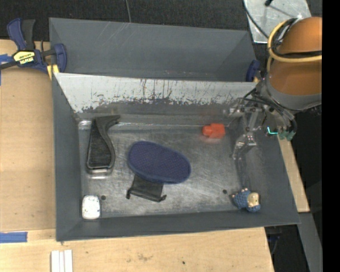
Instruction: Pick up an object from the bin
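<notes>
From my remote station I see the gripper (242,151) hanging low over the right side of the grey metal bin (62,169), above bare floor. I cannot tell whether it is open or closed, and I see nothing held in it. Above it, the arm's orange cover (297,55) sits past the bin's right rim.

Nearest the gripper is a small orange-red block (213,131). It lies near the gripper, to its left in the view and a little toward the back wall, not touching it.

Next nearest is a small blue-and-yellow figure (246,200). It sits toward the front of the bin from the gripper, close to the front right corner and apart from the gripper.

Farther left of the gripper, about mid-bin, lies a dark blue oval pad (158,162). A black handle (146,190) pokes out from its front edge.

Farther still from the gripper, along the bin's left side, is a long black-and-grey tool (99,146) lying front to back. Ahead of it, in the front left corner, sits a small white object (90,207), well apart from the gripper.
</notes>
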